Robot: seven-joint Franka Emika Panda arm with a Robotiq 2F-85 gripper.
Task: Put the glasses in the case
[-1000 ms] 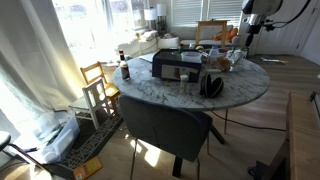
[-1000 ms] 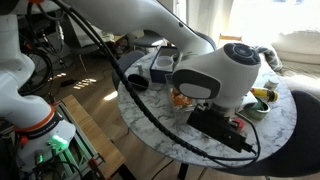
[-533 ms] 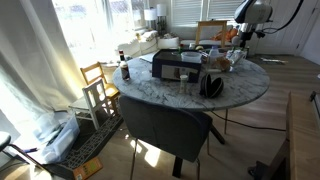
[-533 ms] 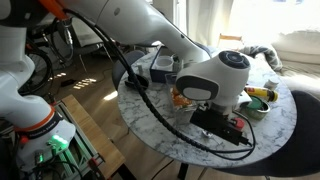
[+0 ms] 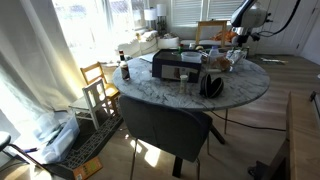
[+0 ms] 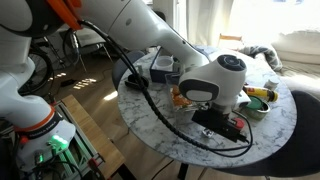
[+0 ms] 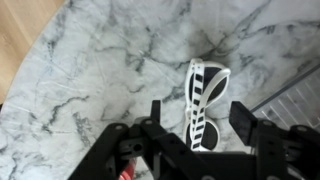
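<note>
The round marble desk (image 7: 90, 60) fills the wrist view, and the robot arm (image 6: 215, 85) reaches over it with its head tipped down. The glasses (image 7: 205, 92) lie flat on the stone in the gap between the two fingers (image 7: 243, 120), not touching either that I can see. They have a white frame with black stripes and a dark lens nearest the wrist. The fingers are spread wide and hold nothing. I judge the glasses light, stiff and slick on marble, with thin hinged arms and a lens that scratches. The hold should be a gentle pinch across the striped frame, not the lens. No brand or writing can be read.
</note>
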